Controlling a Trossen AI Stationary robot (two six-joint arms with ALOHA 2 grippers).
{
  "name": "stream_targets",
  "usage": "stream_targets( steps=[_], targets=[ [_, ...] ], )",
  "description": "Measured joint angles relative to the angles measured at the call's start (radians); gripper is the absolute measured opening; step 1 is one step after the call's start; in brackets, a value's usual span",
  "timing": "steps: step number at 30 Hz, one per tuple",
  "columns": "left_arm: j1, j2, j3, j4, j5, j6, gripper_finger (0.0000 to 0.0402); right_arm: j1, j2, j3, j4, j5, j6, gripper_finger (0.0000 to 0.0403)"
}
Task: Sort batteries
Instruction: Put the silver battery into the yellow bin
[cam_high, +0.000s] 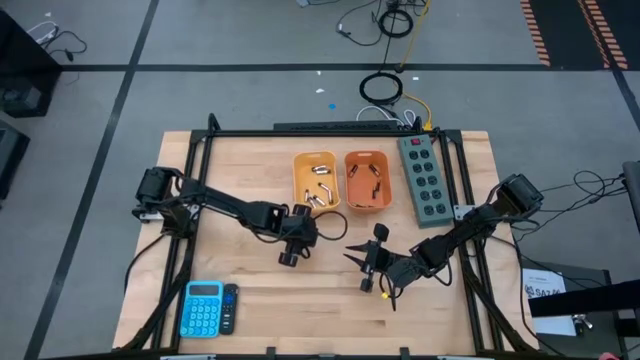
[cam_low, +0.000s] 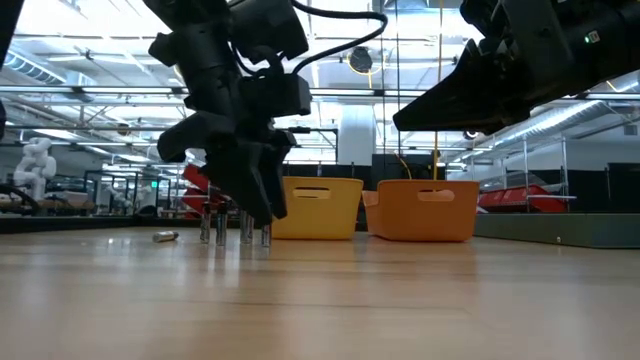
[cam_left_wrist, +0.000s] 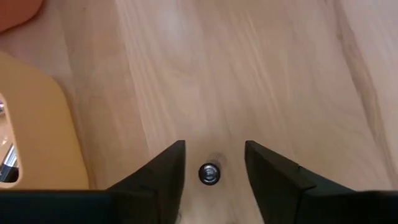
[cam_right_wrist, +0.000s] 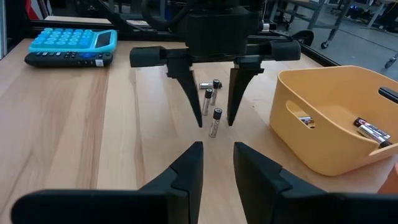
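Note:
My left gripper (cam_high: 290, 254) points down at a tilt, open, near the table's middle. Its two fingers stand on either side of one upright silvery battery (cam_left_wrist: 209, 173) without touching it; the right wrist view shows that battery (cam_right_wrist: 215, 122) standing on its end between the fingers. Two more batteries (cam_right_wrist: 210, 93) stand upright just beyond it, and another (cam_low: 165, 237) lies on its side farther off. My right gripper (cam_right_wrist: 217, 155) is open and held level above the table (cam_high: 352, 258), facing the left gripper. More batteries (cam_high: 320, 188) lie in the yellow bin (cam_high: 298, 180).
An orange bin (cam_high: 367, 181) stands beside the yellow one at the far side, with a green power strip (cam_high: 422, 180) to its right. A blue calculator (cam_high: 203, 308) and a dark device lie at the near left corner. Bare wood (cam_high: 300, 310) stretches along the near edge.

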Motion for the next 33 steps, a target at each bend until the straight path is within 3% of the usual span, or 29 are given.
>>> stream_targets(
  steps=[11, 20, 27, 30, 33],
  targets=[
    [0.006, 0.000, 0.000, -0.011, 0.056, 0.010, 0.0042, 0.000, 0.000, 0.000, 0.000, 0.000, -0.004, 0.0079],
    [0.006, -0.001, 0.000, -0.004, 0.059, 0.025, 0.0040, 0.000, 0.000, 0.000, 0.000, 0.000, -0.004, 0.0079],
    [0.011, 0.000, -0.002, 0.181, 0.052, 0.026, 0.0040, 0.000, 0.000, 0.000, 0.000, 0.000, 0.000, 0.0079],
    [0.024, -0.012, -0.002, 0.251, -0.031, 0.042, 0.0040, 0.000, 0.000, 0.000, -0.001, 0.000, 0.000, 0.0079],
    [0.024, -0.038, -0.002, 0.294, -0.224, 0.111, 0.0040, 0.005, 0.000, 0.000, -0.008, 0.000, 0.000, 0.0079]
  ],
)
